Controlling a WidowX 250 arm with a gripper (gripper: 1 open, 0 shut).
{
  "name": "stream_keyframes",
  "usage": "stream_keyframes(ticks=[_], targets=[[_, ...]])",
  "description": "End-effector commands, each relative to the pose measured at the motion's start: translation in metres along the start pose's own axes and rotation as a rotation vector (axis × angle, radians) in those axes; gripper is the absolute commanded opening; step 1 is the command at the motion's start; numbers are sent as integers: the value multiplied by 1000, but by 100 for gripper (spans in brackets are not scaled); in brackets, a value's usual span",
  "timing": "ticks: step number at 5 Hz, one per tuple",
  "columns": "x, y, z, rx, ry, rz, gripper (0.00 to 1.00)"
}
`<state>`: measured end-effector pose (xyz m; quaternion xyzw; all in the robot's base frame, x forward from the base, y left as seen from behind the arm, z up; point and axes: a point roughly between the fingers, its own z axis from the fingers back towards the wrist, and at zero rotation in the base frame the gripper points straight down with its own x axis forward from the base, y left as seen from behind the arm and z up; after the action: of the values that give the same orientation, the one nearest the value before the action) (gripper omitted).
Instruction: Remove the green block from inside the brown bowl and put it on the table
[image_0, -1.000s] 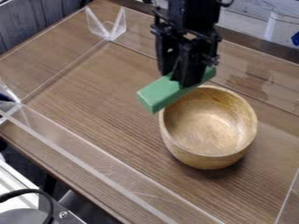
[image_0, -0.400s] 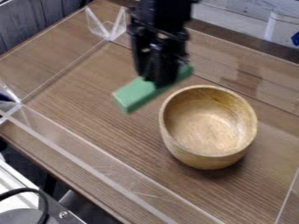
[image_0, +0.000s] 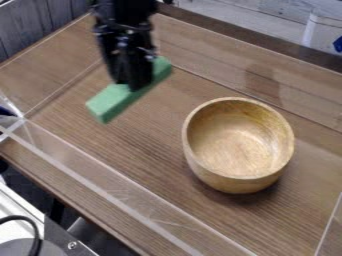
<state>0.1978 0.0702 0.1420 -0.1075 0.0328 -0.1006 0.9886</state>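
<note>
My gripper (image_0: 134, 74) is shut on the green block (image_0: 123, 94), a bright green bar held tilted, its lower end hanging left and down well above the table (image_0: 80, 140). The black fingers clamp its upper half. The brown bowl (image_0: 238, 143), round, wooden and with nothing inside, sits on the table to the right of the block, well apart from it.
Low clear acrylic walls (image_0: 80, 160) edge the table along the front and left. A clear bracket stands at the far left corner (image_0: 127, 30). Bare wood lies under and left of the block.
The gripper has carried the green block leftward, from beside the bowl's left rim to over bare table. The bowl has stayed put.
</note>
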Motion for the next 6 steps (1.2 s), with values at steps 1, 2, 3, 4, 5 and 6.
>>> stream_keyframes(ticks=[1, 2, 3, 4, 5, 6], targets=[[-10, 24, 1, -31, -22, 71, 0], [-2, 8, 1, -51, 9, 20, 0], [7, -9, -1, -76, 33, -30, 0], [17, -24, 1, -94, 9, -102, 0], [12, -11, -3, -106, -23, -140, 0], [2, -2, -13, -42, -56, -121, 0]])
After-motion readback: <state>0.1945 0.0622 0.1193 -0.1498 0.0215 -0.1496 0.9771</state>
